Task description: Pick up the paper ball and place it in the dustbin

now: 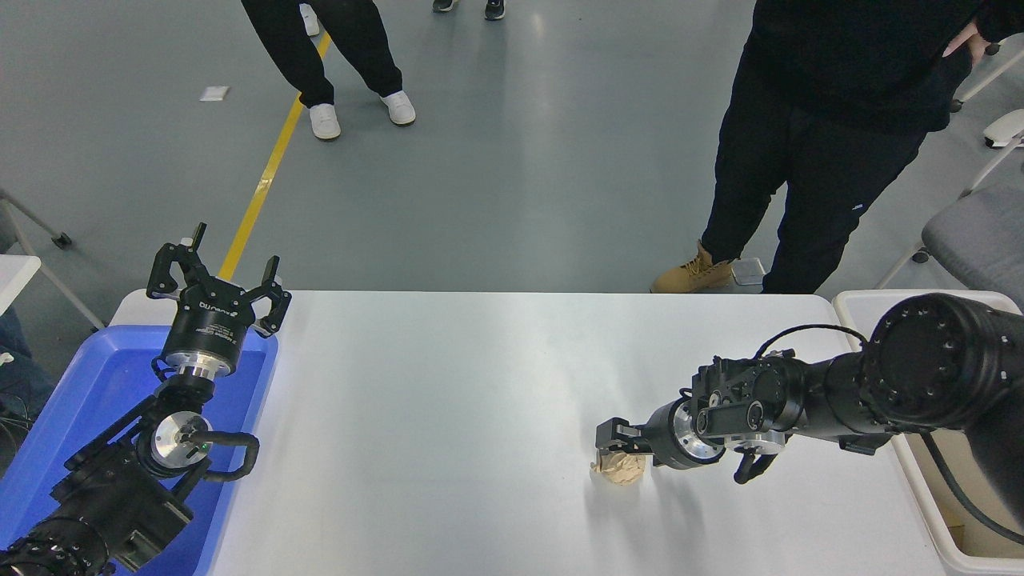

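The tan paper ball (622,472) lies on the white table (448,400), right of centre. My right gripper (618,450) reaches in from the right and sits low over the ball's far side, covering its upper part. Whether it grips the ball does not show. The cream-white dustbin (860,298) stands off the table's right end, mostly hidden behind my right arm. My left gripper (216,276) is parked open at the far left, over a blue tray.
A shallow blue tray (80,400) lies along the table's left end under the left arm. Two people stand on the grey floor beyond the far edge, one near the right corner (800,160). A grey chair (976,228) is at the far right.
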`<state>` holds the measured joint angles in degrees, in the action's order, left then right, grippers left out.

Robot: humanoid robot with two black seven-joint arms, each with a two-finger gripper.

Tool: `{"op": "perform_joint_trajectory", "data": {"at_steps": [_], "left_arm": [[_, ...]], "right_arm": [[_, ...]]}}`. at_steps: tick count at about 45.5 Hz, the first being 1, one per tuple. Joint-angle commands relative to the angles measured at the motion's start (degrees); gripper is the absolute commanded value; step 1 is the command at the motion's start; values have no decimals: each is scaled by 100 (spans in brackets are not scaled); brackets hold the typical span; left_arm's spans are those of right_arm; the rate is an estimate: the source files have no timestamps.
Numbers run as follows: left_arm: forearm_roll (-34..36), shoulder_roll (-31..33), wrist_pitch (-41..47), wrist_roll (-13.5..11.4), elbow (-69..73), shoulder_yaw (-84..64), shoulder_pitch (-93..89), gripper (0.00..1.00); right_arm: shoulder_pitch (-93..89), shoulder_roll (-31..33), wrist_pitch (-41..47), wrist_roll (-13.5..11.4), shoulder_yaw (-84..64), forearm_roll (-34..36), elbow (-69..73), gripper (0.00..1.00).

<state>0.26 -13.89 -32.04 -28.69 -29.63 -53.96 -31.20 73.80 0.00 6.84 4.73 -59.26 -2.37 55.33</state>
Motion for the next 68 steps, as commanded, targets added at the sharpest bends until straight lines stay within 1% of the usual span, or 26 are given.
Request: {"op": "perform_joint_trajectory", "data": {"at_steps": [1, 7, 11, 18, 22, 30, 34, 42, 56, 68], "left_arm": [[0, 0, -4, -5, 1, 0, 0, 98], [0, 0, -4, -5, 1, 0, 0, 98], [0, 0, 5, -5, -8, 0, 0, 98], [0, 0, -4, 4, -8, 0, 0, 98], [0, 0, -4, -5, 1, 0, 0, 98], [0, 0, -4, -5, 1, 0, 0, 98], [0, 0, -4, 4, 1, 0, 0, 98], [0, 0, -4, -5, 1, 0, 0, 98], [0, 0, 5, -5, 1, 0, 0, 98], [0, 0, -4, -5, 1, 0, 9, 98]], "right_arm": [[265, 0, -25, 98, -164, -176, 136, 0], [722, 0, 27, 318, -182, -185, 224, 0], [1118, 0, 36, 398, -357, -203, 390, 0], [1847, 0, 89, 406, -534, -211, 909, 0], [2286, 298, 238, 415, -516, -246, 1287, 0], [3350, 887, 801, 406, -560, -273, 2139, 0], [3991, 1274, 976, 406, -586, -273, 2535, 0], [4818, 1643, 1486, 398, -604, -282, 2878, 0], [5785, 1872, 2154, 398, -683, -343, 2966, 0], [5856, 1890, 2216, 389, -692, -431, 2957, 0]]}}
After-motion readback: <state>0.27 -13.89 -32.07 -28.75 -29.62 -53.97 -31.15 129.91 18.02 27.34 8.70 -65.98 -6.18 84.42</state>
